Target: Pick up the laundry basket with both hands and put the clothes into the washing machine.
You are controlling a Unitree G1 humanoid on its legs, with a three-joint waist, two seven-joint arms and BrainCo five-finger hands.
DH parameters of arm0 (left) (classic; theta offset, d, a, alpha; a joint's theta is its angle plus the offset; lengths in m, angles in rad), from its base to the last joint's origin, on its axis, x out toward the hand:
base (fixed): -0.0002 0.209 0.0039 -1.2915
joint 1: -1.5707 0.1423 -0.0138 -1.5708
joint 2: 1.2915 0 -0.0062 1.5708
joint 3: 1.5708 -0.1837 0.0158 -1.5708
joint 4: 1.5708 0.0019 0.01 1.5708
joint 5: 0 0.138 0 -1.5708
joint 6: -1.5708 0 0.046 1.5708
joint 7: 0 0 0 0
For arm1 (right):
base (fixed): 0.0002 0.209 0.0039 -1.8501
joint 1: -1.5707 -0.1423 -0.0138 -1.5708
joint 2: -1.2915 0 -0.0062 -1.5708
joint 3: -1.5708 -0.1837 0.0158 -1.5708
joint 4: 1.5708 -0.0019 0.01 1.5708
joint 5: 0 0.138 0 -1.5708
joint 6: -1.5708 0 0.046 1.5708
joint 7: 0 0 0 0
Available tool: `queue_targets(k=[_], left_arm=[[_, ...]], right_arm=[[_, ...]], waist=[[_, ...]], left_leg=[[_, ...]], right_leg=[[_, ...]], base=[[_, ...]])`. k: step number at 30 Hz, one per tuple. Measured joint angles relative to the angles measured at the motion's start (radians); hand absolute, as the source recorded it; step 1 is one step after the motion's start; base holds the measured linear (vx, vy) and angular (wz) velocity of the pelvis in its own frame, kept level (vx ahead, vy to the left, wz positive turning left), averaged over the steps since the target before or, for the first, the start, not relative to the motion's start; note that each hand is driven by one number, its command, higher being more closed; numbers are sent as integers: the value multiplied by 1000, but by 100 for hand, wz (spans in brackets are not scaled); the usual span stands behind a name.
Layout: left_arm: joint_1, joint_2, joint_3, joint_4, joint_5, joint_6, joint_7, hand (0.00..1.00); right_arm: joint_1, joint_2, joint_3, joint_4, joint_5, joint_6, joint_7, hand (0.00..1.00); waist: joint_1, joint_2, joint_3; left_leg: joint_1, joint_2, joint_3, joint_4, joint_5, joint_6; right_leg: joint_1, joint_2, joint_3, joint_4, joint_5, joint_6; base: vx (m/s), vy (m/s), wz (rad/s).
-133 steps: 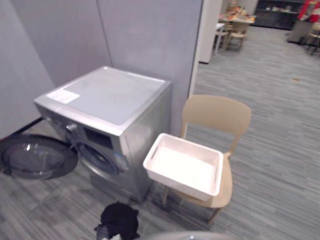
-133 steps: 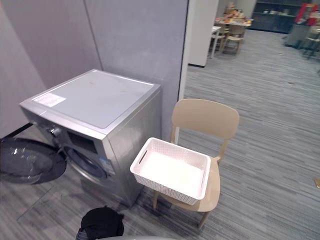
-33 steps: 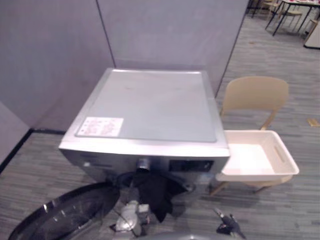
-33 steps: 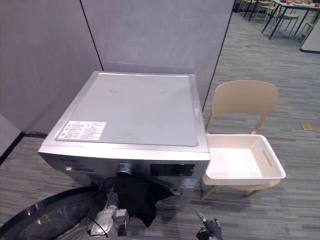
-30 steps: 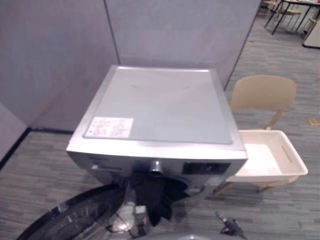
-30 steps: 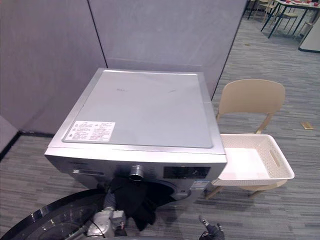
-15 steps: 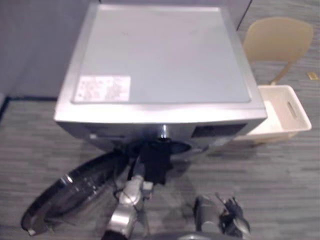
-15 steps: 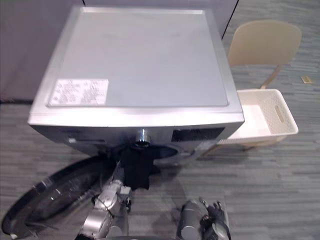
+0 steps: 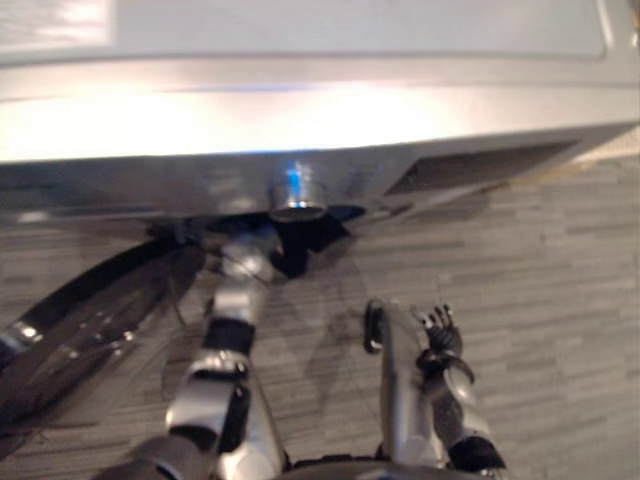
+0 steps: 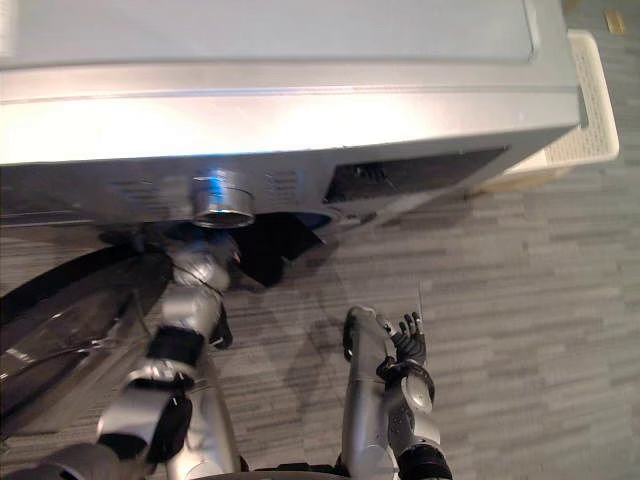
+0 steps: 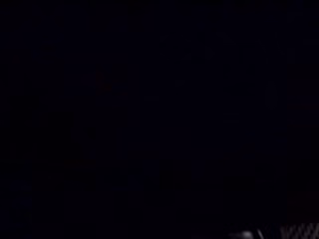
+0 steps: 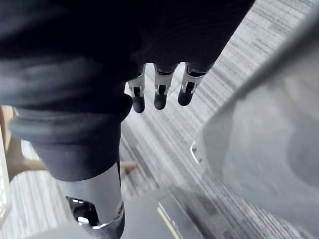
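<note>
Left hand is sitting buried in the washing machine (image 10: 300, 60) mouth, likely stuffing dark clothes (image 10: 270, 250), grip untellable; right hand (image 10: 405, 350) is hanging empty, fingers relaxed.

No text, number or sign can be read. The washer (image 10: 300, 60) has a pale label (image 9: 55, 15) on its top, far beyond the right hand (image 10: 405, 352), its print washed out. The dark panel (image 10: 420, 175) just beyond that hand shows nothing legible.
</note>
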Motion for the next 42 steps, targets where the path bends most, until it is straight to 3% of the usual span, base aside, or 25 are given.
queue_targets(k=[6,12,15,20,21,22,23,28,30,32,33,42], left_arm=[[-245,147,49,119,-201,-2,-21,100],[-350,183,19,110,-253,-19,-55,100],[-390,216,-73,110,-309,-26,-49,100],[-428,332,-283,110,-288,-34,2,100],[-429,360,-334,105,-222,-36,28,100],[-429,433,-468,57,96,-31,102,100],[-429,443,-490,31,190,-27,110,100],[-429,468,-552,-8,325,-21,144,100],[-430,500,-578,-47,505,17,170,100],[-432,516,-587,-61,569,35,170,100],[-433,520,-587,-64,588,44,170,0],[-463,539,-586,-62,674,91,103,0]], right_arm=[[25,-15,-14,-7,26,-31,15,0],[48,-9,-52,38,115,-30,51,0],[77,-1,-85,48,165,-29,70,0],[106,5,-134,43,207,-28,94,0],[119,10,-144,36,207,-28,109,0],[154,14,-189,-8,217,-34,149,0],[155,12,-196,-9,217,-35,157,0],[156,10,-198,-25,220,-47,176,0],[163,6,-199,-25,246,-60,181,0],[170,4,-200,-22,257,-61,182,0],[170,4,-200,-15,267,-62,183,0],[176,-2,-199,4,296,-65,196,0]], waist=[[-9,-1,1],[-4,0,1],[3,0,1],[4,1,1],[3,1,2],[4,2,2],[4,2,2],[0,2,3],[-3,3,3],[-3,3,3],[-4,4,4],[-20,4,4]], left_leg=[[-134,50,-12,82,-23,7],[-172,72,4,108,-35,11],[-195,73,-6,118,-41,7],[-223,74,10,138,-46,10],[-229,75,10,139,-45,10],[-253,75,9,157,-47,12],[-259,75,5,169,-48,14],[-268,74,1,185,-57,27],[-288,72,-1,190,-58,28],[-297,73,-5,202,-58,28],[-299,73,-8,206,-58,28],[-323,72,-19,204,-56,27]], right_leg=[[-133,44,21,43,3,-4],[-190,63,47,60,5,-4],[-216,64,49,79,8,-9],[-283,67,84,104,18,-39],[-292,69,86,105,19,-40],[-320,70,91,113,29,-44],[-323,70,90,118,33,-36],[-325,69,92,123,36,-30],[-343,67,92,131,37,-30],[-355,68,94,146,37,-25],[-357,68,94,154,36,-22],[-369,67,83,155,35,-26]], base=[[20,-5,-30],[19,-7,-18],[-43,-22,1],[-79,-28,-13],[-51,-40,-23],[-17,-37,-18],[11,-25,-17],[10,2,-2],[0,0,0],[0,0,0],[15,-32,1],[1,-2,0]])
